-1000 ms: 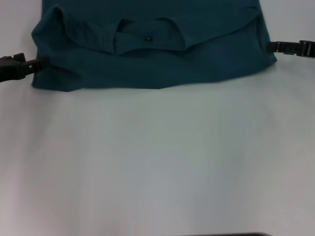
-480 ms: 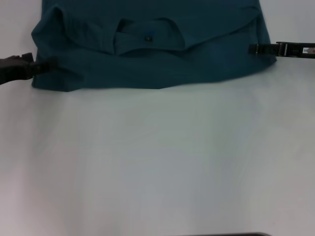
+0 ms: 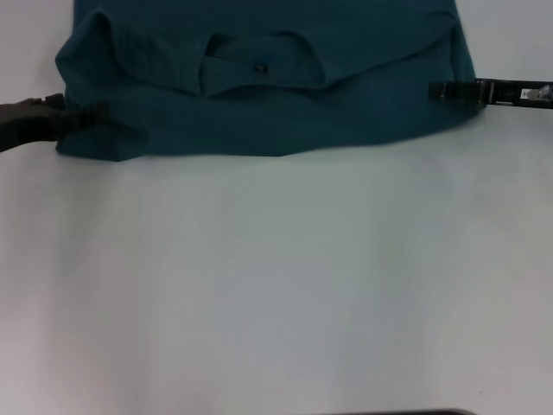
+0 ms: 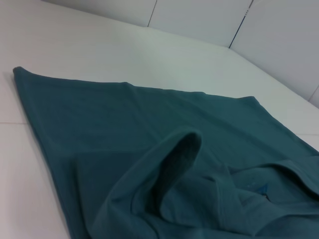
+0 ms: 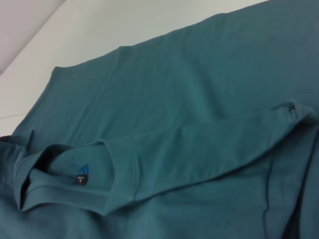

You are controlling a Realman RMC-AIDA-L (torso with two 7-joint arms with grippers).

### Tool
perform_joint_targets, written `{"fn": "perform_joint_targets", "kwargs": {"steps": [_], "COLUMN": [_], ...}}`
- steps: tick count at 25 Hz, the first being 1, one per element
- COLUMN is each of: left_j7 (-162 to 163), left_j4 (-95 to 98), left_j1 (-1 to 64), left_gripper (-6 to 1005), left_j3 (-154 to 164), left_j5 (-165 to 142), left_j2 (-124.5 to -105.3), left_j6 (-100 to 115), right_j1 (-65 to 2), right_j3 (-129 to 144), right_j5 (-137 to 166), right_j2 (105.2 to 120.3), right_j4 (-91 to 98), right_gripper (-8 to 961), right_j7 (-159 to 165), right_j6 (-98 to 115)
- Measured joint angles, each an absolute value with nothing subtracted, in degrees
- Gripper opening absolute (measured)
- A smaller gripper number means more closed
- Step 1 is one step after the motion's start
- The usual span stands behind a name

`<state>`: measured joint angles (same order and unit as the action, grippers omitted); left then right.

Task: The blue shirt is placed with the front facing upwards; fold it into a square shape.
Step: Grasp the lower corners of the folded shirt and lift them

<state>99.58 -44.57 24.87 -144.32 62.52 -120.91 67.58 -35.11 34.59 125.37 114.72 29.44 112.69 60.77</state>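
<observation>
Your blue shirt (image 3: pixel 268 95) lies partly folded, collar (image 3: pixel 259 73) up, stretched between both grippers. Left gripper (image 3: pixel 82 117) and right gripper (image 3: pixel 442 90) sit at its side edges; can't tell their grip. I'd guess squaring it up is still left

Both hands black: left hand (image 3: pixel 82 118) bulky; right hand (image 3: pixel 445 90) slim, white label.

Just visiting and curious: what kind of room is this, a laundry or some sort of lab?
Probably a lab or test bench, not a laundry. A plain white table holds only the blue shirt, with the left pincer and right pincer at its sides, and pale wall panels behind.
</observation>
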Motion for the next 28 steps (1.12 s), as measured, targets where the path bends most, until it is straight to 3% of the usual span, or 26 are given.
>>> {"fn": "perform_joint_targets", "kwargs": {"steps": [13, 24, 28], "left_j7": [99.8, 99.8, 100.0], "left_j4": [-44.5, -44.6, -44.6], "left_j1": [24.8, 24.8, 24.8], "left_gripper": [886, 885, 885], "left_j3": [-144.3, -144.3, -144.3], "left_j5": [62.3, 62.2, 62.1], "left_j2": [-120.85, -120.84, -120.85], "left_j6": [67.8, 67.9, 68.1], "right_j1": [-35.3, -34.0, -33.7], "right_j3": [34.2, 33.9, 33.8], "right_j5": [125.1, 122.3, 121.5], "right_j2": [114.95, 114.34, 113.59], "right_j4": [29.0, 28.9, 29.0], "right_gripper": [518, 54, 32], "right_j7": [113.0, 112.0, 112.0], "right_j6": [59.2, 59.8, 60.7]}}
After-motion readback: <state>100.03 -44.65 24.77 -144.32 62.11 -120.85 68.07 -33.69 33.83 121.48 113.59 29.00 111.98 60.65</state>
